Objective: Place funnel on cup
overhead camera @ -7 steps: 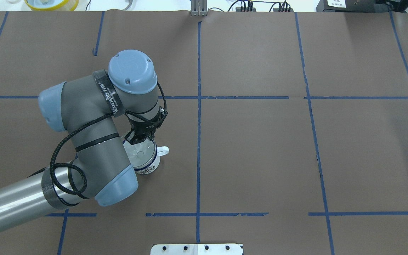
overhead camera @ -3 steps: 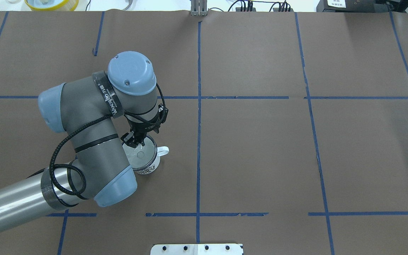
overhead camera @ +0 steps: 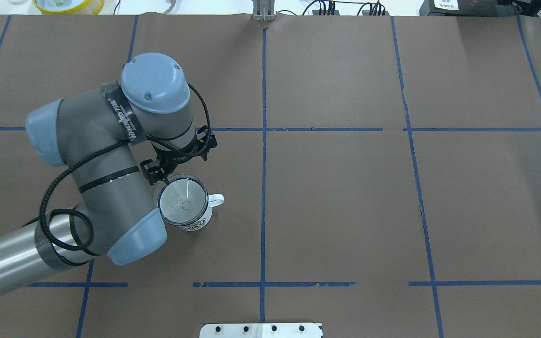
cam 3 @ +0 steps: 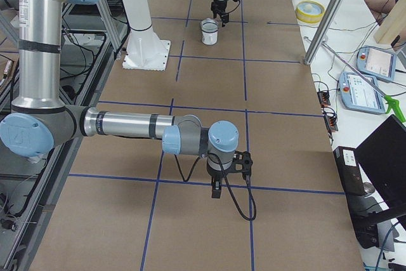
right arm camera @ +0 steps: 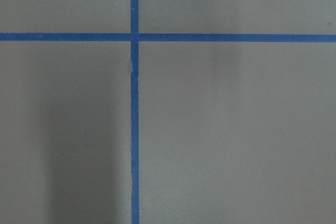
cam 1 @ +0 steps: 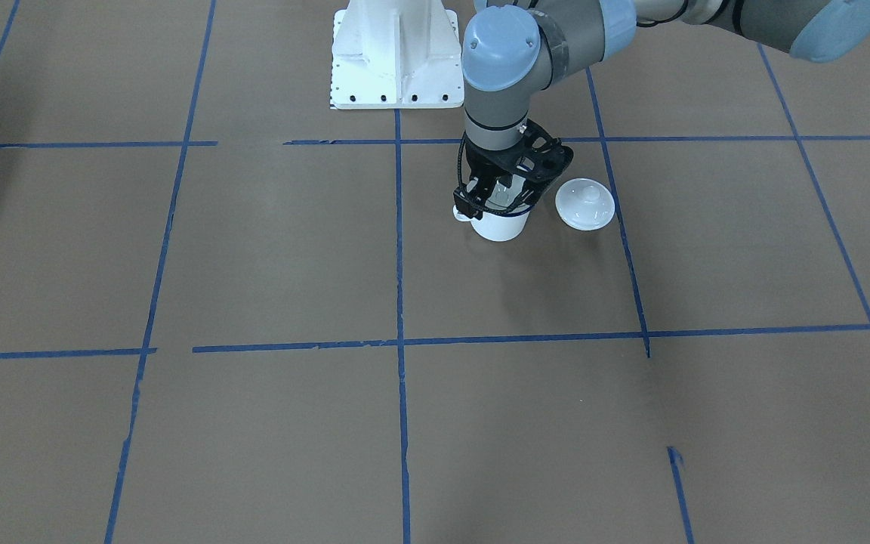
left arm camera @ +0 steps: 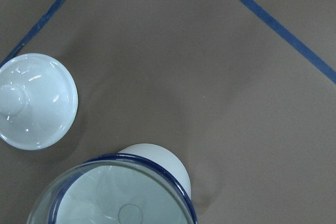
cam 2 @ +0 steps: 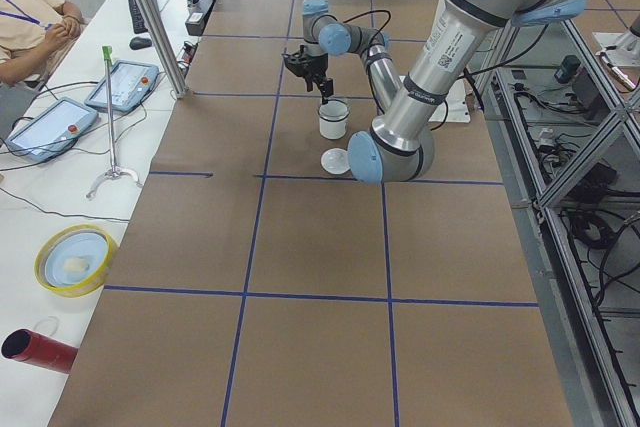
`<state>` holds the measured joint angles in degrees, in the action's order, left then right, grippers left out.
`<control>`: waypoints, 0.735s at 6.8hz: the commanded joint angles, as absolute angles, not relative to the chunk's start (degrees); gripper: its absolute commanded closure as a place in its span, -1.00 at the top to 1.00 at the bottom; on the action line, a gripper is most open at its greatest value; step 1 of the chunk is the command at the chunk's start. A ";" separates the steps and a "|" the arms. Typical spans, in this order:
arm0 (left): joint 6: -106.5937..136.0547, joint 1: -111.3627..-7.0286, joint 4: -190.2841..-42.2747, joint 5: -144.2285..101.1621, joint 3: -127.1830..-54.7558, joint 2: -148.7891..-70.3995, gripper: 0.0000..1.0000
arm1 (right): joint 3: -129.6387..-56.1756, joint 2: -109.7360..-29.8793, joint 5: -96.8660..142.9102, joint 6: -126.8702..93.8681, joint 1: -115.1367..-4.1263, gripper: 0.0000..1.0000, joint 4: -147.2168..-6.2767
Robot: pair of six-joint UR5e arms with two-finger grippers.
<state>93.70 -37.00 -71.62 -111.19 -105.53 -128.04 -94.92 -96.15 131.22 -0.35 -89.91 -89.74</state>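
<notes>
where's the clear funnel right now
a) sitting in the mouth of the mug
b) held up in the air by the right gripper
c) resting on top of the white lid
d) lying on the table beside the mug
A: the overhead view shows the funnel seated inside the blue rim of the enamel mug, while the domed lid lies apart on the table.

One camera looks down from behind the robot (overhead camera: pixel 111 155), another faces it across the desk (overhead camera: pixel 345 197), two sit at the desk's ends; all show the cup (overhead camera: pixel 201 221). Wrist cameras look down, close.
</notes>
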 commanded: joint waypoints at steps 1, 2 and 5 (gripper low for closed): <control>72.25 -47.58 -76.43 -112.32 -108.63 -122.89 1.00 | -94.92 -96.15 131.22 -0.35 -89.91 1.00 -89.74; 62.59 -52.42 -79.68 -116.33 -108.11 -119.22 1.00 | -94.92 -96.15 131.22 -0.35 -89.91 1.00 -89.74; 27.63 -72.89 -89.56 -128.46 -102.93 -105.86 1.00 | -94.92 -96.15 131.22 -0.35 -89.91 1.00 -89.74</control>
